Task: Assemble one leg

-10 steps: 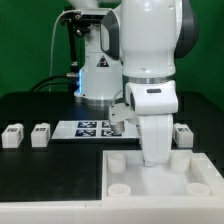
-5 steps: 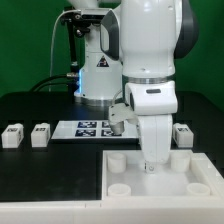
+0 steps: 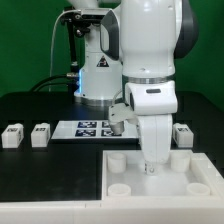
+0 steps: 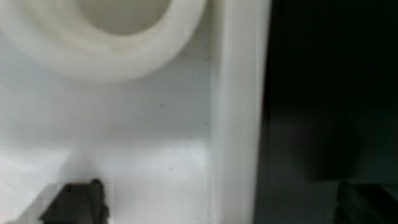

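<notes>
Leg (image 3: 183,133) rests on your tabletop (image 3: 40,170), just behind the tray (image 3: 150,197). Your gripper (image 3: 151,167) hangs low over that tray; it is open wide.

On the black tabletop (image 3: 50,182) we find the large white square plastic tray-like piece (image 3: 160,186) at the front, toward the exterior view's right. Behind it, further left, lies the flat white marker board (image 3: 85,128). Left of that board sit two small white tagged plastic blocks side by side: the outer leg (image 3: 12,135) and the inner leg (image 3: 40,134). A third leg (image 3: 183,133) sits just behind the tray, right of the white robot arm (image 3: 150,60), which stands over the tray's rear part.
</notes>
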